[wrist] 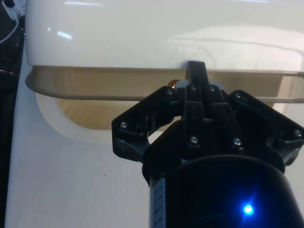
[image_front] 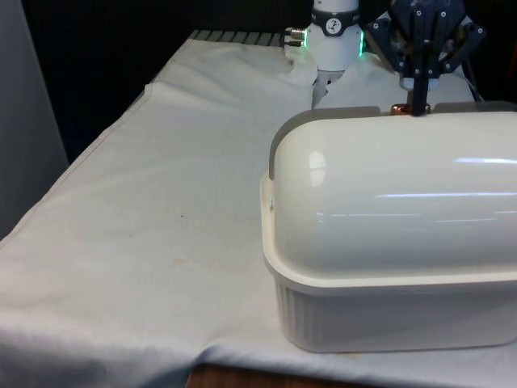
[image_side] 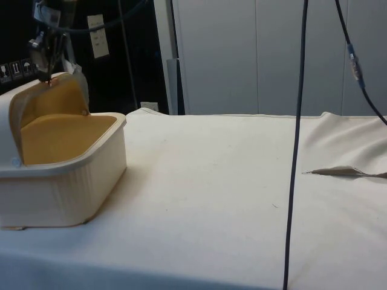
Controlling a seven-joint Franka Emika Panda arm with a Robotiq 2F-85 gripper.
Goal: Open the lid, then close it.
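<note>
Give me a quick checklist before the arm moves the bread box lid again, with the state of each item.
1. End effector at the lid's edge, by the copper handle: ok.
2. Lid rolled open, tan inside exposed in the side view: ok.
3. Firm grip on the handle: cannot tell.
4. Bread box flat on the cloth: ok.
5. Hanging cable apart from the box: ok.

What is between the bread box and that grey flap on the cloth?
In the side view, bare white cloth between bread box and flap; a hanging black cable crosses in front.
</note>
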